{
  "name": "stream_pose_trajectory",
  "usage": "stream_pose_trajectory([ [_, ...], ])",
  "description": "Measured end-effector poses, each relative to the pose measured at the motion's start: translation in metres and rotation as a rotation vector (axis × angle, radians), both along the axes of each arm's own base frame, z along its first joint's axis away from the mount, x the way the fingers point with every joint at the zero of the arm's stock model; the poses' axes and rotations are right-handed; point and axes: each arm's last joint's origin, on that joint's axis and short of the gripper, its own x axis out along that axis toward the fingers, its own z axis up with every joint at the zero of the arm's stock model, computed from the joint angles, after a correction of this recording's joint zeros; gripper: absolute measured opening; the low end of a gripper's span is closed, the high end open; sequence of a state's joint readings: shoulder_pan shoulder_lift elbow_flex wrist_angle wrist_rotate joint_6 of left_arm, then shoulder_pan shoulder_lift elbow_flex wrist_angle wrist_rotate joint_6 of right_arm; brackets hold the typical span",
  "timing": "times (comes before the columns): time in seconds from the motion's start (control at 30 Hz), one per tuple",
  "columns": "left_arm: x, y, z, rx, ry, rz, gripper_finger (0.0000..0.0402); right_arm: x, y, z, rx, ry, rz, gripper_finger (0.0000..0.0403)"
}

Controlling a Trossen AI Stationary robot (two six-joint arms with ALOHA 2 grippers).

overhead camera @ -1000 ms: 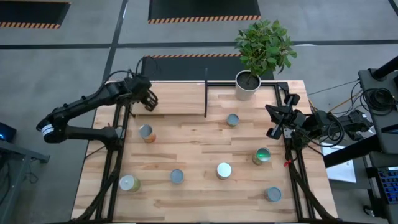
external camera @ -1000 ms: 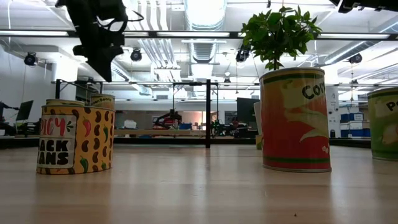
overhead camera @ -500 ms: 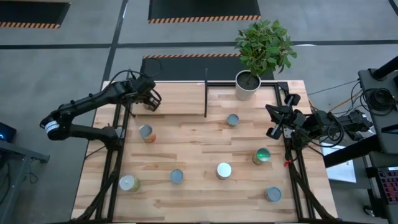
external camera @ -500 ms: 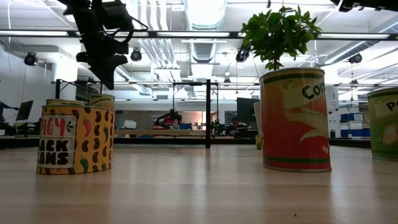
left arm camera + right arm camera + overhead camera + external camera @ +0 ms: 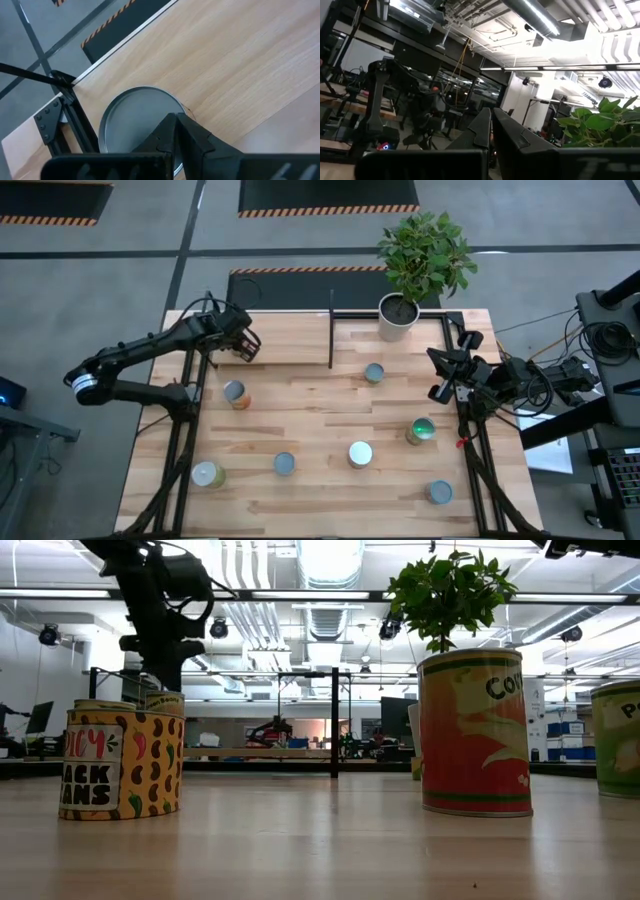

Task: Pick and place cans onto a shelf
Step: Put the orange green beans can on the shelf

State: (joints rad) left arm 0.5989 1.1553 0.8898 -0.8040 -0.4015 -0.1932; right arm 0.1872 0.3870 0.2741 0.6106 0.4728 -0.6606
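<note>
A can with a silvery round top [image 5: 132, 117] stands on the shelf [image 5: 290, 340] near its left corner post; the low view shows it [image 5: 165, 700] behind a yellow can. My left gripper [image 5: 175, 120] is shut and points down right over this can's top [image 5: 243, 345] [image 5: 160, 675]. Several more cans stand on the tabletop, such as those at the left [image 5: 235, 393], the middle [image 5: 360, 453] and the right [image 5: 421, 430]. My right gripper [image 5: 440, 375] waits shut at the table's right edge. My left gripper's shut fingertips [image 5: 176, 125] stand over the round top [image 5: 125, 115] of the can on the shelf, coming from above. Whether they touch it, I cannot tell. The can stands upright on the shelf panel.
A white pot with a green plant [image 5: 398, 315] stands at the shelf's right end, beyond a black divider bar [image 5: 331, 330]. Other cans [image 5: 374, 372] stand at the near edge [image 5: 207, 474] [image 5: 284, 463] [image 5: 438, 492] and near the shelf. A red can [image 5: 474, 735] stands close to the low camera.
My left gripper has come down toward the can on the shelf. The can has stayed in place.
</note>
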Motion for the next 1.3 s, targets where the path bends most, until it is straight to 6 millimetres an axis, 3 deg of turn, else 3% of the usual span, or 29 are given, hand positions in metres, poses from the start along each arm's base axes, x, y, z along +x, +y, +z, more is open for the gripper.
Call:
stream_pose_trajectory([
  [0.47, -0.001, -0.009, 0.003, -0.064, -0.023, -0.088, 0.0000, 0.000, 0.000, 0.000, -0.005, 0.001, -0.002, 0.0009],
  [0.9, 0.000, -0.011, 0.031, 0.017, -0.051, -0.106, 0.0000, 0.000, 0.000, 0.001, -0.008, -0.003, -0.004, 0.0009],
  [1.03, 0.007, -0.029, 0.043, 0.101, -0.187, -0.201, 0.0000, 0.000, 0.000, 0.001, -0.007, -0.004, -0.004, 0.0009],
  [1.17, 0.015, -0.064, 0.049, 0.175, -0.371, -0.376, 0.0000, 0.000, 0.000, 0.001, -0.002, -0.005, -0.002, 0.0009],
  [1.3, 0.010, -0.098, 0.045, 0.229, -0.485, -0.582, 0.0000, 0.000, 0.000, 0.000, 0.008, -0.007, 0.004, 0.0009],
])
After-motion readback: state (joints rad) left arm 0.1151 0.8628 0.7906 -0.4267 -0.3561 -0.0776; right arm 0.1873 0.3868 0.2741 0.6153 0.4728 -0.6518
